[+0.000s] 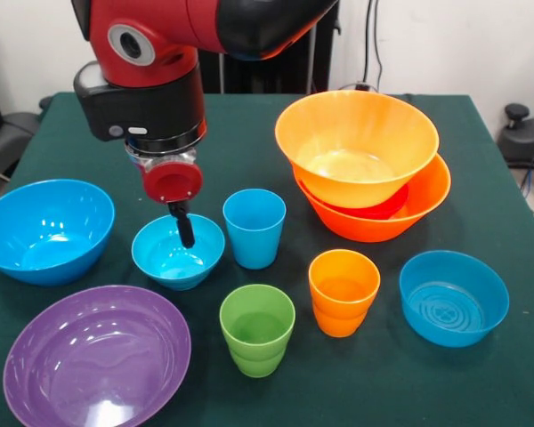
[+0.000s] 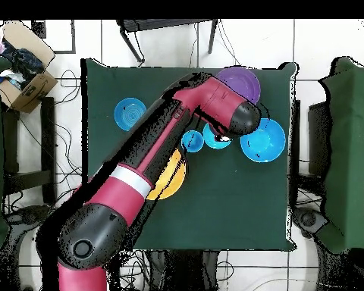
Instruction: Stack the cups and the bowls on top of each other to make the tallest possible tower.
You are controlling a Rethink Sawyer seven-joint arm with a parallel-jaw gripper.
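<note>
A red and black arm is reaching down over a counter [image 1: 481, 133] covered in dark green cloth. Its end effector [image 1: 186, 229] is over a small blue bowl [image 1: 178, 252], one dark finger hanging over it. Only that one finger is showing, so I cannot tell how wide the end effector is standing, or whether it is pinching the bowl's wall.

The tower [image 1: 365, 165] is sitting well apart, toward the back of the counter. A big orange bowl [image 1: 418, 209] is forming its base, a red bowl [image 1: 383, 206] is peeking out as a thin crescent, and a second orange bowl [image 1: 356, 142] is nesting on top, tilted a little. The wide base is probably there for steadiness.

Everything else is waiting loose, mouths up, spaced so each can be reached. A large blue bowl [image 1: 44, 229] is sitting near one edge, with a wide purple bowl [image 1: 96, 354] in front of it. A blue cup [image 1: 254, 229] is standing just beside the small bowl. A green cup [image 1: 257, 329] and an orange cup [image 1: 343, 292] are standing side by side nearer the front, and another small blue bowl [image 1: 453, 297] is sitting beyond them.

All the pieces are smooth, glossy plastic, round with flaring sides. The cups are taller than they are wide and ridged near the foot. Seen from above, the arm is covering much of the counter, hiding the green and orange cups.
</note>
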